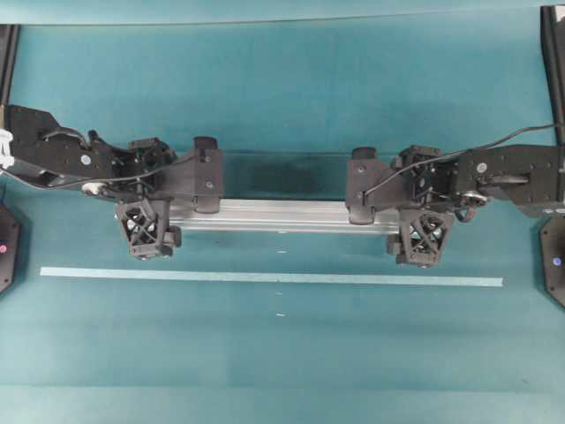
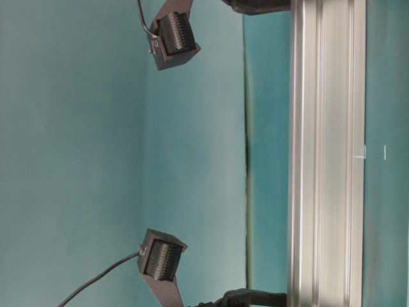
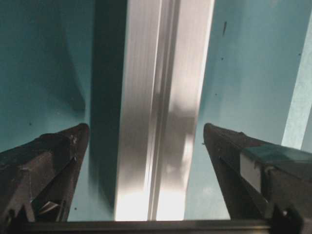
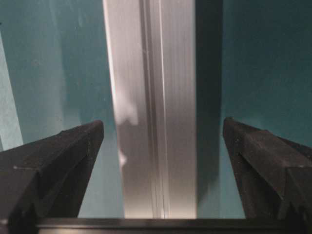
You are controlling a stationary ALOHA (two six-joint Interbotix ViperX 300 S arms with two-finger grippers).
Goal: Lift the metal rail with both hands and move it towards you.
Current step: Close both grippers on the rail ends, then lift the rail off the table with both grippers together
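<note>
Rail: we see the metal rail (image 1: pixel 282 215) lying flat on the teal tabletop (image 1: pixel 282 362), running left to right across the middle, on the far side of the pale tape strip (image 1: pixel 265 277) and well apart from it.
Left end effector: our left end effector (image 3: pixel 146 141) hangs over the rail near its left end, jaws spread wide with the bar between them and a gap of tabletop showing on each side; it grips nothing.
Right end effector: the right end effector (image 4: pixel 163 134) mirrors it near the rail's right end, equally spread, straddling the bar without touching it.
Why placed so: we judge the two sit near opposite ends so the long bar can be lifted level, without tipping or twisting.
Step in hand: lining up over the rail; the grasp is not yet made.
Next move calls for: coming down until the jaws flank the rail's sides, then closing both together before lifting.
Risk: uneven closing could skew the bar on the tabletop.
</note>
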